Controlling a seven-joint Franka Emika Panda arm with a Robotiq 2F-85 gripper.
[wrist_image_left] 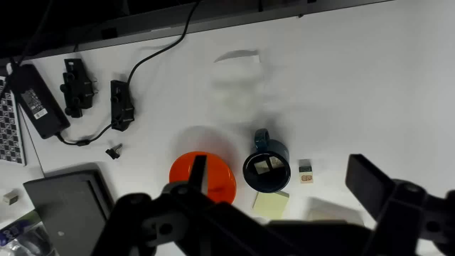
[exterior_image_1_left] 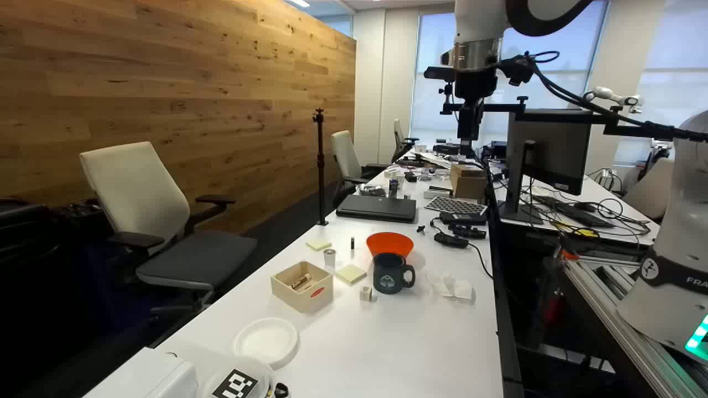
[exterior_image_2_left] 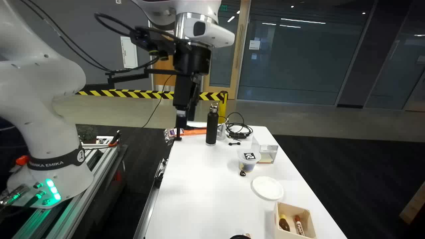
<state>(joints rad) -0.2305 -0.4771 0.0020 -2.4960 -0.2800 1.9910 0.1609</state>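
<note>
My gripper point(wrist_image_left: 277, 170) is open and empty, its fingers wide apart in the wrist view. It hangs high above the white table in both exterior views point(exterior_image_1_left: 466, 146) point(exterior_image_2_left: 185, 121), touching nothing. Between the fingers in the wrist view is a dark blue mug point(wrist_image_left: 263, 181) holding two small pale-faced blocks; it also stands upright in an exterior view point(exterior_image_1_left: 387, 279). Beside it are an orange bowl point(wrist_image_left: 224, 177), partly hidden by a finger, a small stamp block point(wrist_image_left: 306, 177) and a yellow sticky-note pad point(wrist_image_left: 272, 205). A crumpled white tissue point(wrist_image_left: 236, 92) lies near the mug.
A wooden box point(exterior_image_2_left: 294, 212) holds a marker and a brown-and-yellow item. A white plate point(exterior_image_2_left: 267, 188), lidded tub point(exterior_image_2_left: 248, 162) and black bottle point(exterior_image_2_left: 212, 127) stand along the table. A closed laptop point(exterior_image_1_left: 376, 208), cabled black devices point(wrist_image_left: 78, 87) and a thin black stand point(exterior_image_1_left: 321, 166) are farther off.
</note>
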